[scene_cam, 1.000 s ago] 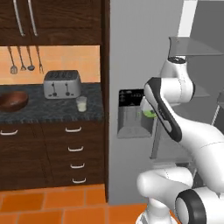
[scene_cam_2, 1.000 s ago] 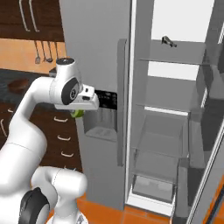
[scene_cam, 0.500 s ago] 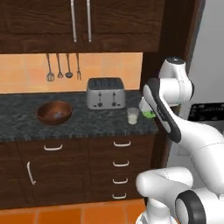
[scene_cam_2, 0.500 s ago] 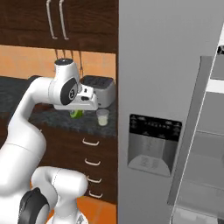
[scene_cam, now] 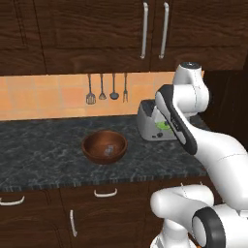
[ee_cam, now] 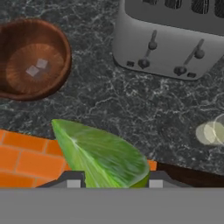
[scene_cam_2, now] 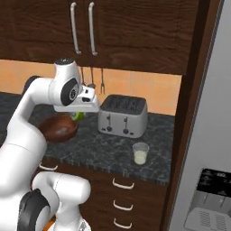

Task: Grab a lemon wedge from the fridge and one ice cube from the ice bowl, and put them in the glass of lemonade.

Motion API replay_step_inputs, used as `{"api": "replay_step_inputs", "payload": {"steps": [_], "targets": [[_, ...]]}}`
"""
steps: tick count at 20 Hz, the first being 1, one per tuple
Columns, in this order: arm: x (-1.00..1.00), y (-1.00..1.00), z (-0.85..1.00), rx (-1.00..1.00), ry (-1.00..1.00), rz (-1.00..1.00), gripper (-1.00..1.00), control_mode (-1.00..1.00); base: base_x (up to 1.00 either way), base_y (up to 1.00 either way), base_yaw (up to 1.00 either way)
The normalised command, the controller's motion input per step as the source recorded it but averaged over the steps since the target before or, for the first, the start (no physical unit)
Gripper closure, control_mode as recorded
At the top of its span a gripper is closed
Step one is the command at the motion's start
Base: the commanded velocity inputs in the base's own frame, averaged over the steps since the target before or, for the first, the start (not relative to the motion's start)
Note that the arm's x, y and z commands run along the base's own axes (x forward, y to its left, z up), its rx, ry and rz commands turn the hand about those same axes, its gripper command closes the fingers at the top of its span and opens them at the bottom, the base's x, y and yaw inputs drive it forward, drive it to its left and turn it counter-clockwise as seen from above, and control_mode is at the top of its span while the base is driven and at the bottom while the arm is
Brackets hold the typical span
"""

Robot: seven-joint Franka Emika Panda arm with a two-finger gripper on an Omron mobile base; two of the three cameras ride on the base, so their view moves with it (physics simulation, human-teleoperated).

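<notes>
My gripper (ee_cam: 113,182) is shut on the lemon wedge (ee_cam: 103,157), a yellow-green wedge that sticks out between the two tips. It hangs above the counter's front edge, with the gripper (scene_cam_2: 79,113) and the lemon wedge (scene_cam_2: 78,116) near the ice bowl (scene_cam_2: 57,129). The brown ice bowl (ee_cam: 33,61) holds two pale ice cubes (ee_cam: 33,70). In the left base view the ice bowl (scene_cam: 104,147) sits left of the arm, and the lemon wedge (scene_cam: 162,126) shows beside it. The glass of lemonade (scene_cam_2: 140,153) stands in front of the toaster. The fridge (scene_cam_2: 212,135) is at the far right.
A steel toaster (scene_cam_2: 122,116) stands at the back of the dark stone counter (scene_cam: 43,155), between bowl and glass. Utensils (scene_cam: 102,89) hang on the tiled wall. Wall cupboards (scene_cam: 145,29) hang above, drawers below. A dark panel (scene_cam_2: 189,113) separates counter and fridge.
The whole picture has shifted: the base has driven left, away from the open fridge to the counter with bowl and toaster. The wedge has stayed between the fingers.
</notes>
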Motion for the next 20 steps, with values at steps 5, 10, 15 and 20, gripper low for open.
{"api": "replay_step_inputs", "payload": {"steps": [5, 10, 15, 20], "targets": [[0.0, 0.0, 0.0, 0.0, 0.0, 0.0, 1.0, 1.0, 0.12, -0.15, -0.25], [0.0, 0.0, 0.0, 0.0, 0.0, 0.0, 1.0, 1.0, 0.16, -0.15, -0.04], [0.0, 0.0, 0.0, 0.0, 0.0, 0.0, 1.0, 1.0, 0.43, -0.12, 0.0], [0.0, -0.16, -0.04, 0.0, 0.01, -0.04, 1.0, -1.0, 0.27, -0.11, -0.01]]}}
